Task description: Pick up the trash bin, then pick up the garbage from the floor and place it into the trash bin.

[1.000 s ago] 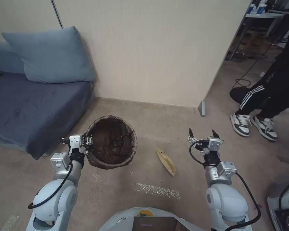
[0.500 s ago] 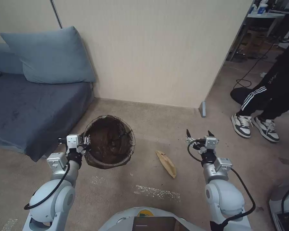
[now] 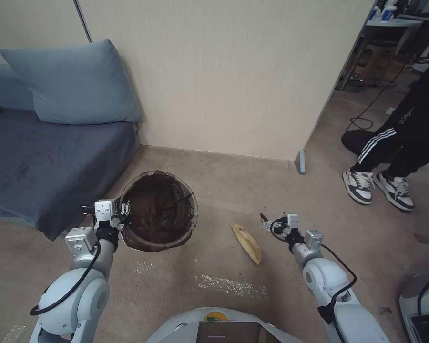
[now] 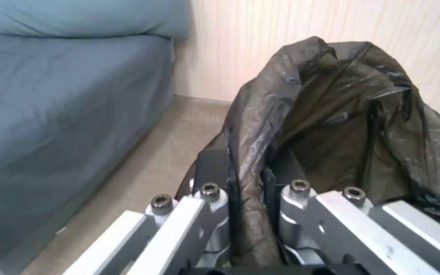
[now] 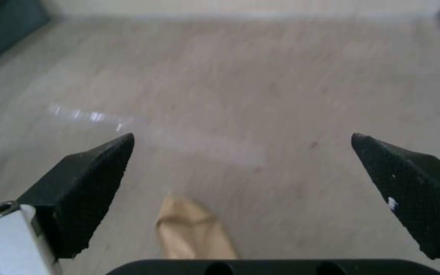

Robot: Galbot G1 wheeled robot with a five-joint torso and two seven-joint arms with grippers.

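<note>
Lying just left of the wide-open, empty right gripper (image 3: 268,221), the flat tan paper wrapper (image 3: 247,242) runs lengthwise away from the robot, while the left gripper (image 3: 124,214) clamps the dark-bagged round bin (image 3: 158,211).

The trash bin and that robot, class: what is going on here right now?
The left gripper is shut on the rim of the trash bin, pinching the dark bag lining beside the blue sofa. The right gripper is open and reaches low toward a brown paper wrapper lying on the carpet. The wrapper is not yet grasped.
</note>
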